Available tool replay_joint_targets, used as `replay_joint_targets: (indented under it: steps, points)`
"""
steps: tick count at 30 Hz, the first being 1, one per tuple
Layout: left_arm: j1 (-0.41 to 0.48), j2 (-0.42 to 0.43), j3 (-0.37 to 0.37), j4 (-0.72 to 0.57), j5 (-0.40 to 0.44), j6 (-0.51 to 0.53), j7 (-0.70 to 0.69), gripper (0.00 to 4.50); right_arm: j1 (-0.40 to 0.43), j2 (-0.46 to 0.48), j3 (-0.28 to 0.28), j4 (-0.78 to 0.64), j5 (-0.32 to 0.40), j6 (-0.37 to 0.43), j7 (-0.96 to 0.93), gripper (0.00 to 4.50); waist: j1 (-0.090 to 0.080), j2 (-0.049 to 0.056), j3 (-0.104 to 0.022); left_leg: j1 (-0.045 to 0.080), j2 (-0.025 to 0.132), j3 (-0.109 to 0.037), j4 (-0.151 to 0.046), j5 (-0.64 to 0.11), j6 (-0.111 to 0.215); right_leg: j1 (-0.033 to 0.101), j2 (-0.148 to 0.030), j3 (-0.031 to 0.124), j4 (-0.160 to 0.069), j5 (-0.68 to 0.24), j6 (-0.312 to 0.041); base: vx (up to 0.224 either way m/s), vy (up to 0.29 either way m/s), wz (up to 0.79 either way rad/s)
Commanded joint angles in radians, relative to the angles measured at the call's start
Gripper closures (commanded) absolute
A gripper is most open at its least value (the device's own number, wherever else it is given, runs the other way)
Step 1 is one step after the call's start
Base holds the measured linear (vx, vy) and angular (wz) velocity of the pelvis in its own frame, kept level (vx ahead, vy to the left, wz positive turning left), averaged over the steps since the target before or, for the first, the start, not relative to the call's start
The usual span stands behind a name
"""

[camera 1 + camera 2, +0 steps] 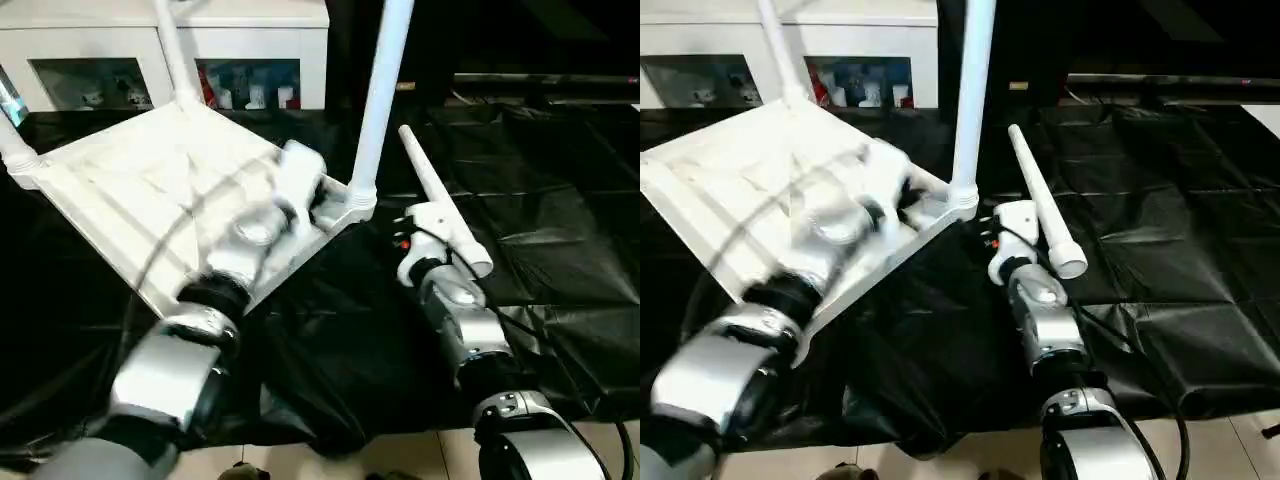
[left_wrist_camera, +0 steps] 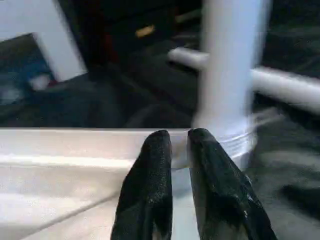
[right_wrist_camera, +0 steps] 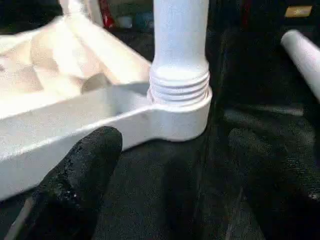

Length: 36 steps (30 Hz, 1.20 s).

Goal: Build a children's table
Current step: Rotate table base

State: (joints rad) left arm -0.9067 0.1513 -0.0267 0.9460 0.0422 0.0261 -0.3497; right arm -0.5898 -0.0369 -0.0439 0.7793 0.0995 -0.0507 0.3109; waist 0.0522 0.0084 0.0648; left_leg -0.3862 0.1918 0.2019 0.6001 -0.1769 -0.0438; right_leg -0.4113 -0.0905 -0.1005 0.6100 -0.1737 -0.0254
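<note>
Left gripper [image 2: 179, 150] nearly pressed together at tabletop [image 1: 150, 190] rim, beside the near-corner leg [image 1: 372, 110]; right gripper [image 3: 165, 165] spread, probably to steady it.

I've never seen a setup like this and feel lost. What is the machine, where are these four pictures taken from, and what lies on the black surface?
It is a humanoid robot with two silver arms. Two pictures come from its head, looking down; two from cameras at its wrists. On the black sheet lies an upside-down white tabletop with legs standing in its corners, the nearest leg screwed into a socket. A loose leg lies beside it. The left gripper hovers at the tabletop's rim, fingers nearly together; the right gripper is open, empty.
</note>
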Motion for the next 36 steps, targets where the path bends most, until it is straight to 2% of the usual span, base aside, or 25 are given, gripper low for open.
replay_joint_targets:
  steps: [1, 4, 5, 6, 7, 8, 11, 12, 13, 14, 15, 17, 18, 19, 20, 21, 22, 25, 27, 30, 33, 34, 36]
  points:
    - [0.050, 0.056, 0.017, -0.052, 0.023, 0.058, 0.029, 3.74, -0.012, 0.005, 0.012, 0.013, -0.019, 0.023, 0.008, 0.61, 0.005, 0.005, -0.081, 0.020, 0.044, -0.027, -0.067, -0.189, 0.067, 0.060, -0.068, 0.054, -0.069, -0.161, -0.232, 0.000, 0.000, 0.00]
    - [0.088, 0.096, 0.029, -0.110, 0.031, 0.096, 0.040, 3.74, -0.020, 0.011, 0.018, 0.027, -0.026, 0.027, 0.003, 0.61, 0.007, 0.007, -0.081, 0.025, 0.046, -0.026, -0.068, -0.190, 0.049, 0.055, -0.068, 0.056, -0.069, -0.169, -0.230, 0.000, 0.000, 0.00]
    - [0.133, 0.134, 0.051, -0.190, 0.045, 0.144, 0.061, 3.74, -0.033, 0.016, 0.025, 0.047, -0.034, 0.031, 0.000, 0.61, 0.007, 0.008, -0.081, 0.022, 0.052, -0.030, -0.072, -0.186, 0.042, 0.056, -0.069, 0.056, -0.062, -0.153, -0.237, 0.000, 0.000, 0.00]
    - [0.182, 0.174, 0.074, -0.274, 0.065, 0.185, 0.087, 3.74, -0.046, 0.021, 0.033, 0.066, -0.039, 0.036, 0.001, 0.61, 0.008, 0.009, -0.083, 0.026, 0.054, -0.028, -0.071, -0.188, 0.036, 0.053, -0.069, 0.056, -0.060, -0.145, -0.239, 0.000, 0.000, 0.00]
    - [0.230, 0.212, 0.091, -0.354, 0.090, 0.222, 0.115, 3.74, -0.057, 0.026, 0.040, 0.080, -0.039, 0.045, 0.005, 0.61, 0.002, 0.012, -0.084, 0.022, 0.057, -0.032, -0.073, -0.184, 0.031, 0.057, -0.071, 0.056, -0.054, -0.128, -0.242, 0.000, 0.000, 0.00]
    - [0.275, 0.245, 0.106, -0.424, 0.113, 0.255, 0.131, 3.74, -0.067, 0.030, 0.046, 0.092, -0.041, 0.052, 0.007, 0.61, 0.000, 0.012, -0.082, 0.022, 0.052, -0.028, -0.072, -0.184, 0.034, 0.051, -0.065, 0.056, -0.058, -0.128, -0.239, 0.000, 0.000, 0.00]
    - [0.371, 0.286, 0.160, -0.562, 0.152, 0.319, 0.164, 3.74, -0.090, 0.037, 0.054, 0.119, -0.049, 0.055, 0.007, 0.61, -0.003, 0.017, -0.080, 0.025, 0.054, -0.027, -0.073, -0.191, 0.025, 0.049, -0.065, 0.058, -0.056, -0.128, -0.237, 0.000, 0.000, 0.00]
    - [0.429, 0.302, 0.192, -0.648, 0.162, 0.369, 0.184, 3.74, -0.104, 0.043, 0.053, 0.133, -0.052, 0.057, 0.005, 0.61, 0.000, 0.006, -0.078, 0.029, 0.057, -0.025, -0.073, -0.205, 0.016, 0.047, -0.068, 0.060, -0.057, -0.158, -0.232, 0.000, 0.000, 0.00]
    - [0.464, 0.309, 0.210, -0.696, 0.172, 0.398, 0.192, 3.74, -0.113, 0.047, 0.052, 0.140, -0.053, 0.057, 0.004, 0.61, -0.002, 0.002, -0.074, 0.025, 0.054, -0.025, -0.075, -0.209, 0.018, 0.046, -0.066, 0.060, -0.060, -0.180, -0.228, 0.000, 0.000, 0.00]
    - [0.472, 0.310, 0.215, -0.704, 0.174, 0.403, 0.195, 3.74, -0.115, 0.048, 0.052, 0.141, -0.053, 0.057, 0.004, 0.61, 0.003, 0.009, -0.072, 0.030, 0.053, -0.024, -0.076, -0.229, 0.010, 0.040, -0.065, 0.061, -0.067, -0.216, -0.217, 0.000, 0.000, 0.00]
    - [0.532, 0.316, 0.250, -0.770, 0.189, 0.454, 0.216, 3.74, -0.129, 0.054, 0.053, 0.154, -0.055, 0.059, 0.011, 0.61, 0.003, 0.001, -0.069, 0.028, 0.053, -0.027, -0.081, -0.259, -0.003, 0.038, -0.062, 0.061, -0.069, -0.251, -0.200, 0.000, 0.000, 0.00]
    - [0.555, 0.321, 0.257, -0.790, 0.197, 0.478, 0.220, 3.74, -0.135, 0.056, 0.055, 0.161, -0.057, 0.061, 0.018, 0.61, 0.005, 0.003, -0.070, 0.031, 0.053, -0.027, -0.080, -0.267, -0.009, 0.037, -0.063, 0.061, -0.069, -0.259, -0.193, 0.000, 0.000, 0.00]
    - [0.579, 0.326, 0.255, -0.806, 0.196, 0.505, 0.221, 3.74, -0.140, 0.057, 0.061, 0.173, -0.059, 0.061, 0.023, 0.61, 0.006, 0.003, -0.068, 0.037, 0.051, -0.026, -0.082, -0.299, -0.020, 0.030, -0.061, 0.063, -0.074, -0.278, -0.178, 0.000, 0.000, 0.00]
    - [0.579, 0.326, 0.255, -0.806, 0.196, 0.505, 0.221, 3.74, -0.140, 0.057, 0.061, 0.173, -0.059, 0.061, 0.023, 0.61, 0.007, 0.004, -0.067, 0.037, 0.051, -0.028, -0.083, -0.311, -0.024, 0.030, -0.062, 0.063, -0.075, -0.285, -0.175, 0.000, 0.000, 0.00]
    - [0.636, 0.340, 0.228, -0.834, 0.179, 0.578, 0.172, 3.74, -0.152, 0.060, 0.075, 0.205, -0.066, 0.061, 0.036, 0.61, 0.006, -0.002, -0.068, 0.037, 0.050, -0.029, -0.085, -0.324, -0.031, 0.030, -0.061, 0.063, -0.076, -0.290, -0.169, 0.000, 0.000, 0.00]
    - [0.641, 0.341, 0.225, -0.837, 0.177, 0.585, 0.166, 3.74, -0.154, 0.061, 0.076, 0.208, -0.066, 0.061, 0.037, 0.61, 0.006, -0.005, -0.070, 0.034, 0.051, -0.031, -0.084, -0.321, -0.035, 0.033, -0.065, 0.063, -0.071, -0.286, -0.173, 0.000, 0.000, 0.00]
    - [0.675, 0.344, 0.207, -0.868, 0.159, 0.641, 0.121, 3.74, -0.163, 0.064, 0.081, 0.229, -0.069, 0.061, 0.045, 0.61, 0.003, -0.003, -0.067, 0.029, 0.049, -0.032, -0.088, -0.326, -0.034, 0.034, -0.064, 0.063, -0.074, -0.301, -0.167, 0.000, 0.000, 0.00]
    - [0.723, 0.354, 0.149, -0.965, 0.103, 0.763, -0.005, 3.74, -0.188, 0.069, 0.077, 0.266, -0.076, 0.054, 0.042, 0.61, 0.002, -0.002, -0.069, 0.033, 0.051, -0.032, -0.087, -0.328, -0.042, 0.031, -0.065, 0.065, -0.072, -0.276, -0.176, 0.000, 0.000, 0.00]
    - [0.729, 0.357, 0.137, -0.981, 0.088, 0.777, -0.030, 3.74, -0.192, 0.069, 0.076, 0.269, -0.077, 0.054, 0.042, 0.61, 0.001, -0.002, -0.066, 0.033, 0.049, -0.032, -0.088, -0.348, -0.046, 0.031, -0.063, 0.065, -0.074, -0.275, -0.183, 0.000, 0.000, 0.00]
    - [0.750, 0.386, 0.078, -1.056, 0.023, 0.847, -0.138, 3.74, -0.204, 0.067, 0.068, 0.277, -0.074, 0.056, 0.052, 0.61, 0.000, -0.004, -0.066, 0.036, 0.047, -0.033, -0.087, -0.360, -0.047, 0.031, -0.063, 0.065, -0.075, -0.295, -0.174, 0.000, 0.000, 0.00]
    - [0.762, 0.411, 0.035, -1.109, -0.032, 0.845, -0.226, 3.74, -0.205, 0.059, 0.067, 0.277, -0.068, 0.058, 0.063, 0.61, 0.003, 0.000, -0.065, 0.039, 0.048, -0.031, -0.087, -0.357, -0.048, 0.028, -0.060, 0.066, -0.075, -0.284, -0.179, 0.000, 0.000, 0.00]
    - [0.766, 0.412, 0.015, -1.154, -0.081, 0.855, -0.292, 3.74, -0.193, 0.045, 0.062, 0.260, -0.059, 0.063, 0.076, 0.61, 0.004, -0.002, -0.065, 0.041, 0.048, -0.031, -0.087, -0.359, -0.055, 0.029, -0.059, 0.066, -0.072, -0.270, -0.182, 0.000, 0.000, 0.00]
    - [0.758, 0.404, -0.003, -1.163, -0.105, 0.836, -0.331, 3.74, -0.175, 0.031, 0.055, 0.232, -0.051, 0.071, 0.084, 0.61, 0.004, -0.003, -0.066, 0.041, 0.046, -0.029, -0.087, -0.359, -0.056, 0.028, -0.057, 0.067, -0.071, -0.256, -0.184, 0.000, 0.000, 0.00]
